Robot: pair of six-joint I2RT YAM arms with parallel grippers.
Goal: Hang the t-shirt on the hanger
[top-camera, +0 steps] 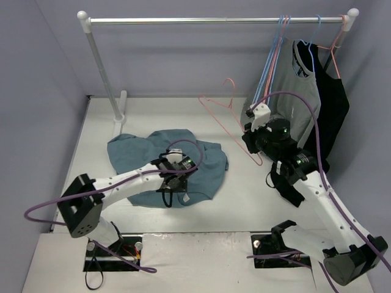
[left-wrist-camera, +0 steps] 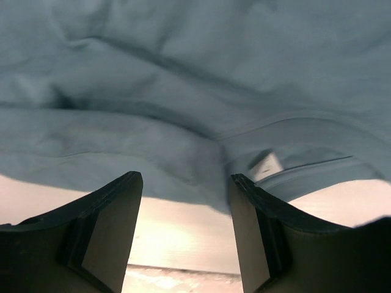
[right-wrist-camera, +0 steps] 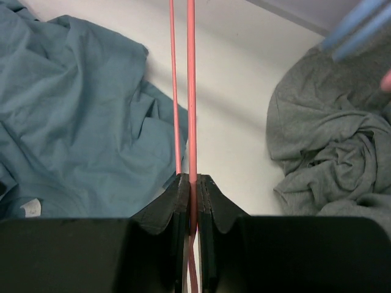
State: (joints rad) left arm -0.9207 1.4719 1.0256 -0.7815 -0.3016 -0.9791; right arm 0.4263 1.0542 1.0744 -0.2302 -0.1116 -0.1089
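One dusty teal-blue t-shirt (top-camera: 139, 152) lies crumpled in a loose heap on the white counter (top-camera: 244, 195), left of centre, with its collar edge turned toward the near side. Its small white neck tag (left-wrist-camera: 267, 165) shows just inside the collar band in the left wrist view. The left hand (left-wrist-camera: 184, 183) is directly over this part of the shirt with its two dark fingers (left-wrist-camera: 116, 226) spread apart and nothing between them. The folded collar edge sits just beyond the fingertips (whether they touch the cloth cannot be told).

Right of the shirt, and apart from it, is the salmon-pink wire hanger (right-wrist-camera: 191, 91). The right hand (right-wrist-camera: 192, 181) is clamped shut on one of its thin wires, close to a corner of the triangle. In the overhead view the hanger slants up and away from that hand, and its hooked top points toward the back wall. From the right wrist, two pink wires run straight ahead from the closed fingers, with the teal cloth to their left and a grey shirt (right-wrist-camera: 324, 122) to their right.

That grey shirt hangs beside a black garment (top-camera: 333, 104) at the right end of the white rail (top-camera: 214, 20), next to a few light-blue wire hangers (top-camera: 269, 67).
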